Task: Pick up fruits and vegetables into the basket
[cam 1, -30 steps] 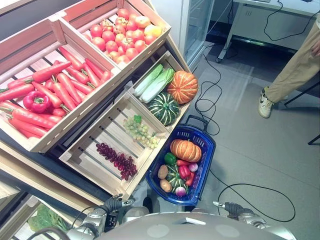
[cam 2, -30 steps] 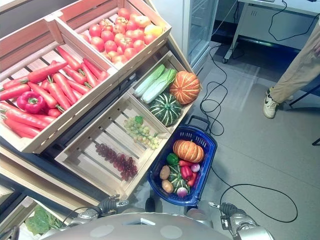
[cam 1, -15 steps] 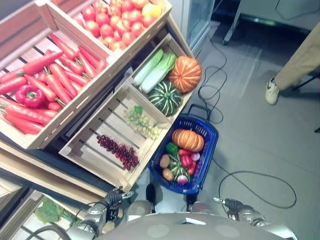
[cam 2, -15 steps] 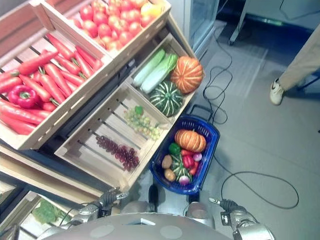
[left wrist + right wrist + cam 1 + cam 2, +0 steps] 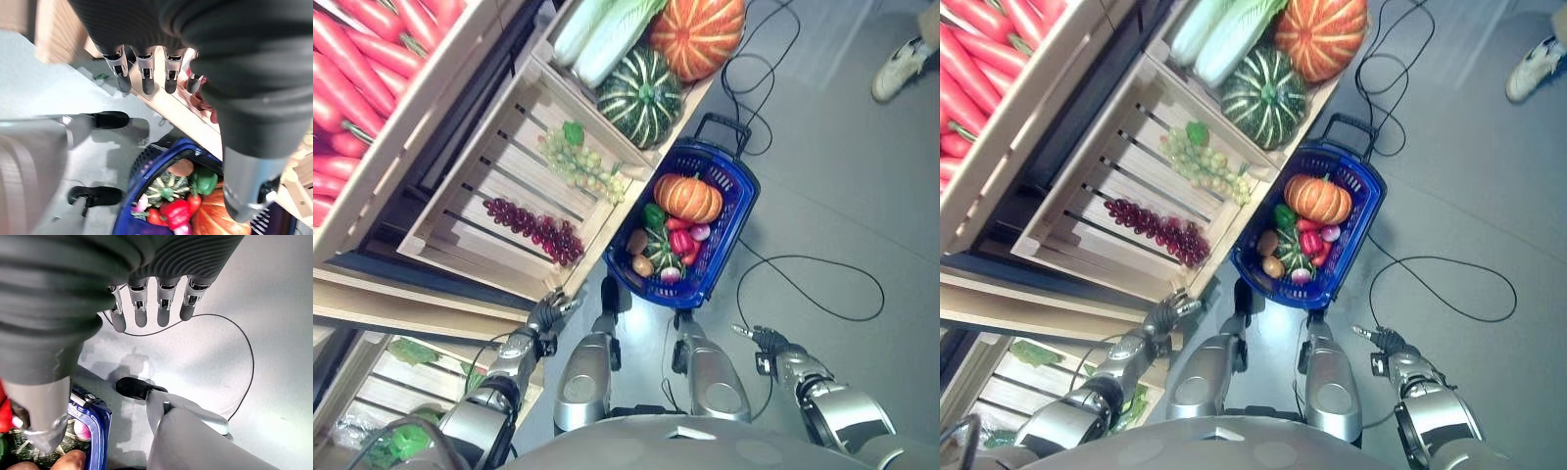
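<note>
The blue basket (image 5: 724, 250) stands on the floor by the crates. It holds an orange pumpkin (image 5: 687, 198), a small striped squash, a red pepper (image 5: 172, 211), a green pepper and other small produce. My left hand (image 5: 551, 311) hangs near the grape crate's front corner, fingers (image 5: 144, 73) straight and holding nothing. My right hand (image 5: 756, 339) hangs over bare floor right of the basket, fingers (image 5: 161, 308) straight and holding nothing. The crate beside the basket holds green grapes (image 5: 579, 166) and purple grapes (image 5: 534, 230).
A further crate holds a green striped pumpkin (image 5: 641, 95), an orange pumpkin (image 5: 697, 34) and cabbages (image 5: 597, 29). Carrots (image 5: 362, 69) fill the crate at upper left. Black cables (image 5: 813, 284) loop on the floor. A person's shoe (image 5: 901, 67) stands at the far right.
The camera has tilted down, so the whole scene has slid up the picture. Both hands stay low at my sides, holding nothing.
</note>
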